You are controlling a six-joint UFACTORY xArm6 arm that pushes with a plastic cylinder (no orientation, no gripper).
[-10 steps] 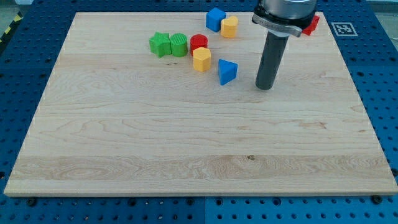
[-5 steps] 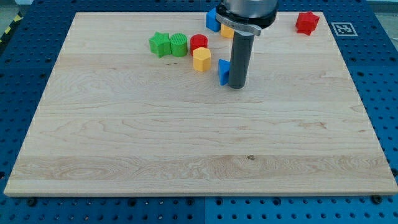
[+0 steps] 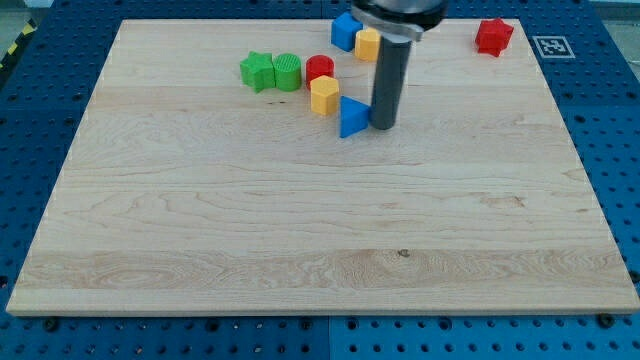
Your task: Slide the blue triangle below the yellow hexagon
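Note:
The blue triangle (image 3: 352,117) lies on the wooden board (image 3: 300,220), just right of and slightly below a yellow hexagon (image 3: 324,95). My tip (image 3: 383,126) stands right against the triangle's right side. A second yellow block (image 3: 367,43) sits near the view's top next to a blue cube (image 3: 346,29).
A red cylinder (image 3: 319,69) sits just above the yellow hexagon. A green star (image 3: 257,71) and a green cylinder (image 3: 287,71) lie to its left. A red star (image 3: 493,36) is at the view's top right corner.
My tip moved left from right of the blue triangle and came against it. The triangle slid left and turned, ending closer to the yellow hexagon.

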